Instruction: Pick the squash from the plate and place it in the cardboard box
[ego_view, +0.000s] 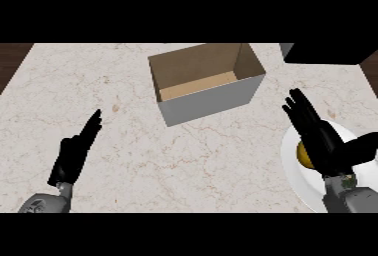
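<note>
1. The squash (303, 155) sits on the white plate (295, 172) at the right edge of the frame, lower half. Only a yellow sliver shows, since the right robot hand (319, 140) is in front of the rest.
2. Handling guess: squash is stiff with a smooth rind, probably a bit heavy for its size and not fragile. It might roll or slide on the plate if nudged sideways. I can't see its shape well enough to pick a spot, but I'd wrap around the thickest part, fingers on one side and thumb on the other.
3. The right robot hand is above the plate with fingers straight, pointing to the upper left, and thumb spread out to the right. It's apart, not closed on anything. Whether it touches the squash, can't tell.
4. The left robot hand (74, 152) is in the lower left over the bench (111, 90), fingers straight and angled up, holding nothing, just resting.
5. The box (207, 82) is top centre, open, and looks empty.
</note>
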